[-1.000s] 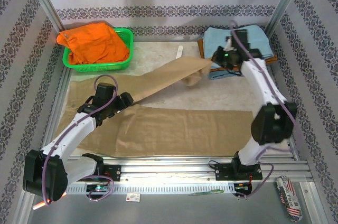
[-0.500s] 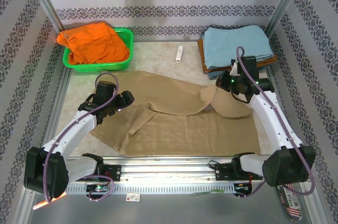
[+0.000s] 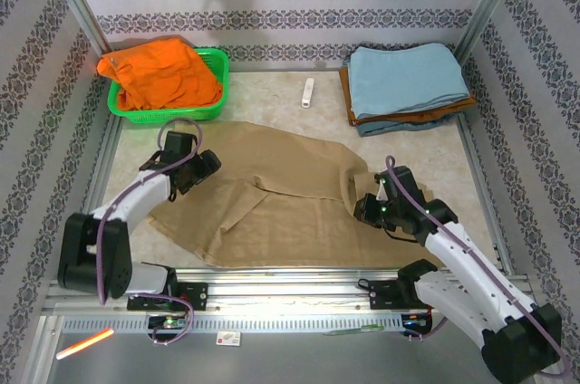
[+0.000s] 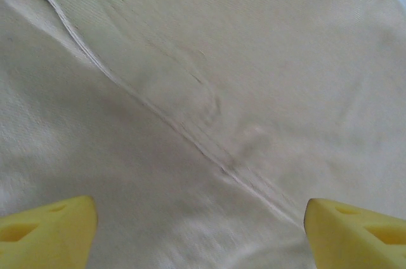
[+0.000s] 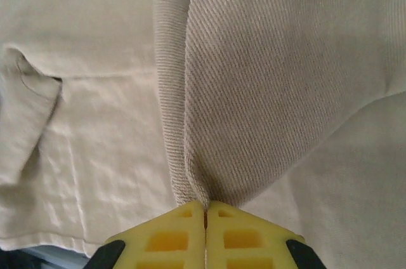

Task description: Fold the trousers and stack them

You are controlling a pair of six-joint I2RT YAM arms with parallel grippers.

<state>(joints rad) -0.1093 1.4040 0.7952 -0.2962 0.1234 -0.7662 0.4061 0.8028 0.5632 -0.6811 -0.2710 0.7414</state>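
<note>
Green basket [image 3: 181, 114] holds an orange garment [image 3: 159, 76] (crumpled), right gripper [image 5: 205, 206] pinching the ribbed khaki trousers [image 3: 290, 212], left gripper [image 4: 200, 219] spread wide.

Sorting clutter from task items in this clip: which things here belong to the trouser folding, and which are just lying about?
Job in hand: trousers; right gripper, pinching a fold of them; left gripper, open over them.

Lying about: orange garment in green basket; folded cloth stack; small white object.
</note>
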